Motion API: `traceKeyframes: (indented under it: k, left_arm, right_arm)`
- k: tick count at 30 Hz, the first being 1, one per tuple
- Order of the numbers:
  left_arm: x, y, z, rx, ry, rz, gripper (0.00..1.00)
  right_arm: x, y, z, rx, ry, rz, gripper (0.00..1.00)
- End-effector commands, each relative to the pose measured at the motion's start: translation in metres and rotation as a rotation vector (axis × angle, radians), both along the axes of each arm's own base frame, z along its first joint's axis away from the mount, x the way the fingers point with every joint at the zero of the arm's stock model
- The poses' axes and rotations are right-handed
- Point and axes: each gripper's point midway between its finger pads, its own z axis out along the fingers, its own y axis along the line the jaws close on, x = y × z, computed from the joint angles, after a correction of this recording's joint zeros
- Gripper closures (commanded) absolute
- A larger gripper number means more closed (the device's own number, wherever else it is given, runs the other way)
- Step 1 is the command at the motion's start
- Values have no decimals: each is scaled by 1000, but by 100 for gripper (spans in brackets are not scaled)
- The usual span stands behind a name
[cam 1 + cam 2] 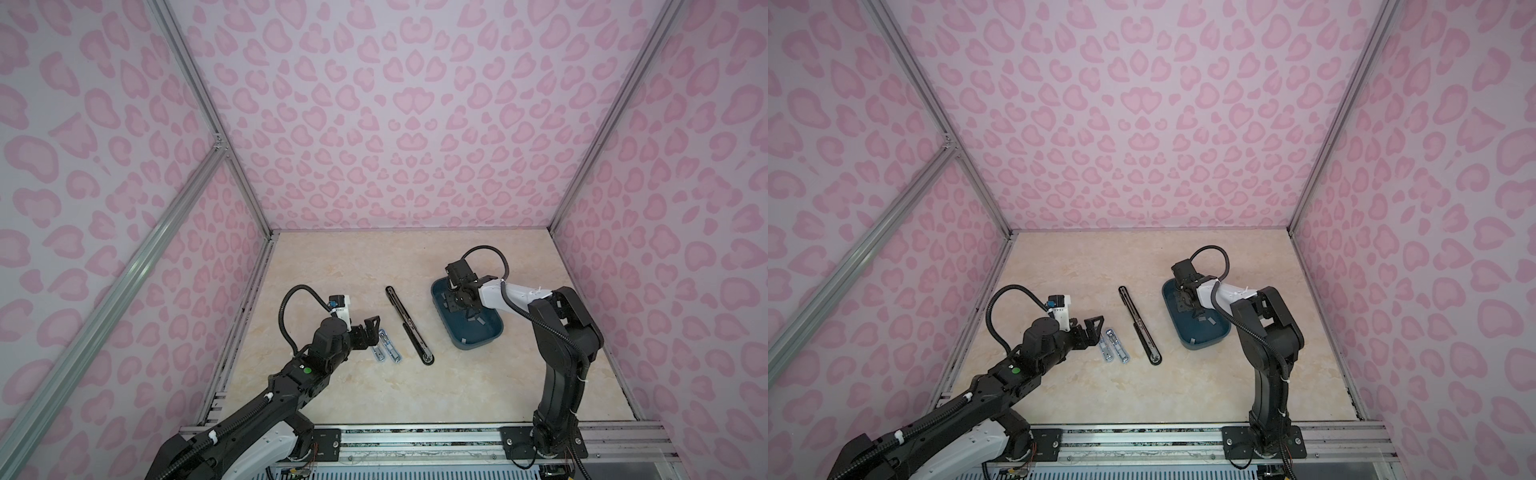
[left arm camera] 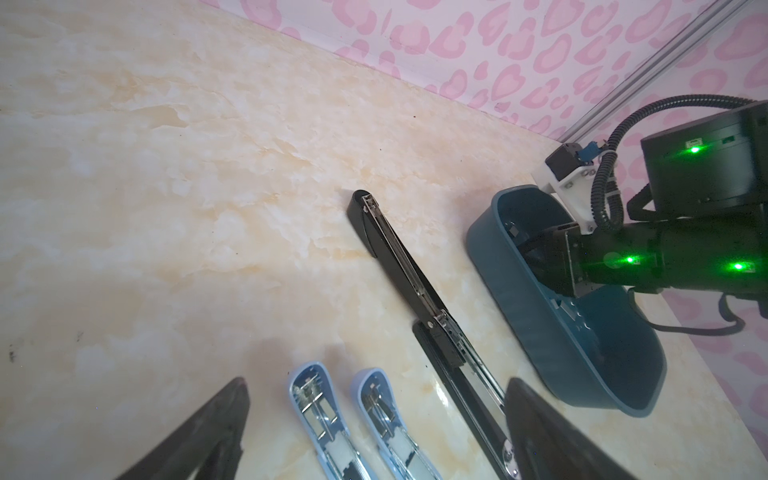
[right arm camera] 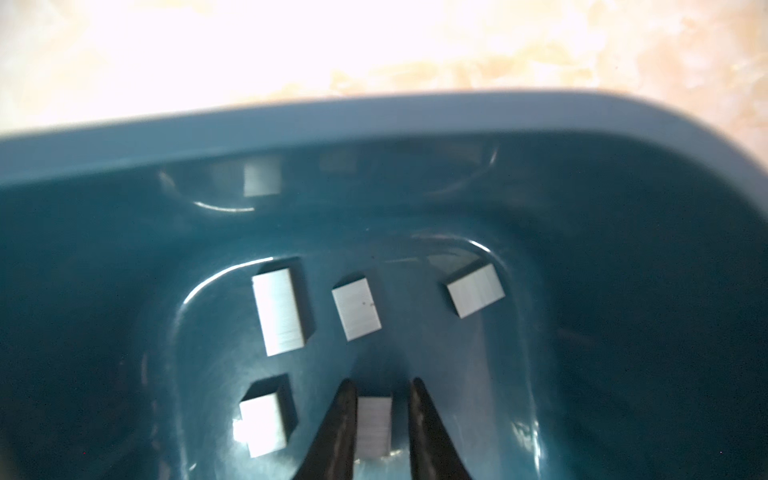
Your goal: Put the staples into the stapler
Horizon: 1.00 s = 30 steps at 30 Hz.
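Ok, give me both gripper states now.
Left gripper: open, empty.
Right gripper: open narrowly astride a staple strip in the blue bin, not gripping.

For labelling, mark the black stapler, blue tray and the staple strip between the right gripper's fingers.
black stapler (image 1: 408, 323): a top view, hinge.
blue tray (image 1: 478, 340): a top view, near wall.
staple strip (image 3: 374, 426): right wrist view, top face.

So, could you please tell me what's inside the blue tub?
Grey staple strips lie on the tub's floor, the right tool straddling one. From above, its arm covers part.
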Motion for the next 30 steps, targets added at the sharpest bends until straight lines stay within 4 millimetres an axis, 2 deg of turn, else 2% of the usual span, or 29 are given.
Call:
traceKeyframes:
  k: [1, 16, 24, 30]
  left_arm:
    - [2, -1, 6, -4, -14, 0, 3]
    - [6, 3, 4, -3, -1, 38, 3]
    - [43, 17, 42, -74, 108, 328, 3]
    - [60, 29, 83, -221, 110, 536, 3]
  right_arm:
    - [-12, -6, -11, -23, 57, -8, 78]
    - [-12, -3, -13, -6, 64, -15, 84]
    - [-16, 4, 6, 71, 28, -41, 86]
    - [-27, 7, 23, 129, -6, -49, 87]
